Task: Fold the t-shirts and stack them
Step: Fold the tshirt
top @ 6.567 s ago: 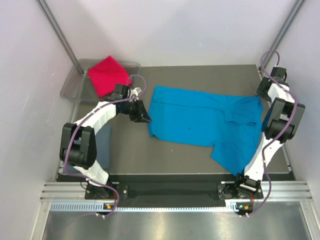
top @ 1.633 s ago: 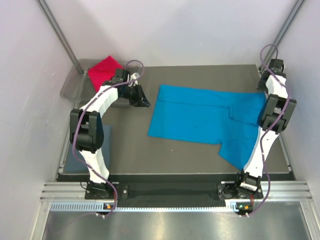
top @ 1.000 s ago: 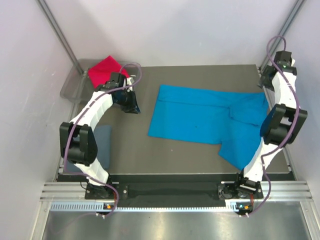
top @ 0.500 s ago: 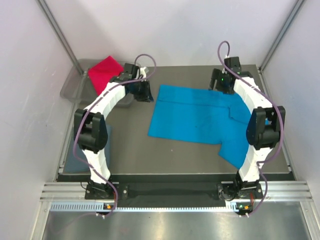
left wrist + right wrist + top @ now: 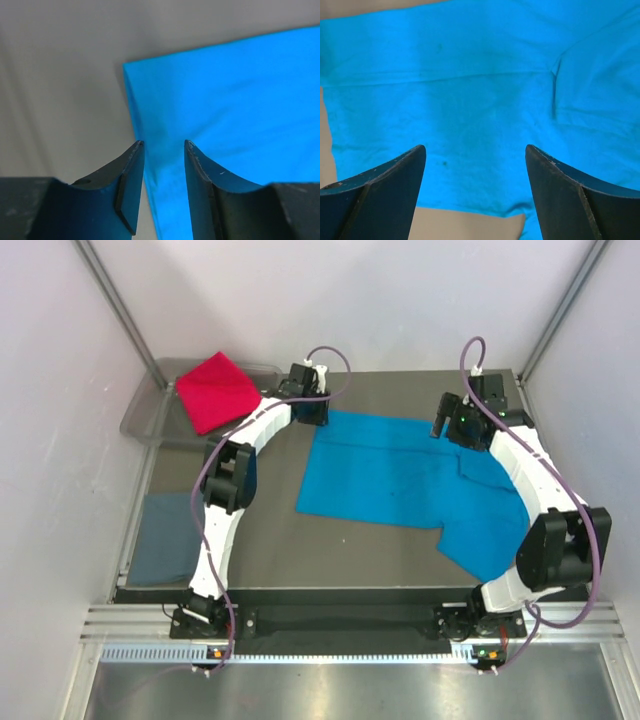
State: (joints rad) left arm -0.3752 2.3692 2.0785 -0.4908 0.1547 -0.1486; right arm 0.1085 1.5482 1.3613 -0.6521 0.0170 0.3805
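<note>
Turquoise t-shirt [image 5: 400,475] is lying spread on the bench [image 5: 270,540], centre to right, body flat and one sleeve trailing toward the near right edge; judged not yet folded. Red t-shirt [image 5: 215,390] is sitting folded in the clear tray [image 5: 140,418] at the far left. Grey-blue t-shirt [image 5: 165,535] is lying folded flat at the bench's near left edge. Judgement: both arms are reaching to the turquoise shirt's far hem so that edge can be lifted at two pts and carried over as one straight fold; the spacing betw. the grippers is matching the shirt's width approx. Left gripper [image 5: 163,145] is sitting at the far left corner of the cloth, jaws only narrowly apart, cloth edge running betw. them: one finger over bare bench, the other over blue fabric. Nothing is being pinched as far as the wrist view shows; contact w/ cloth or bench cannot be told. Right gripper [image 5: 475,150] is hanging above the shirt further right along the far hem, near the sleeve seam, jaws spread wide, holding nothing, blue cloth and a strip of bare bench showing below the gap. Judgement: the left is nearer to a pinch, and the right is needing to drop lower before closing. Risk noted: the narrow left gap may be catching only one layer at the corner.
</note>
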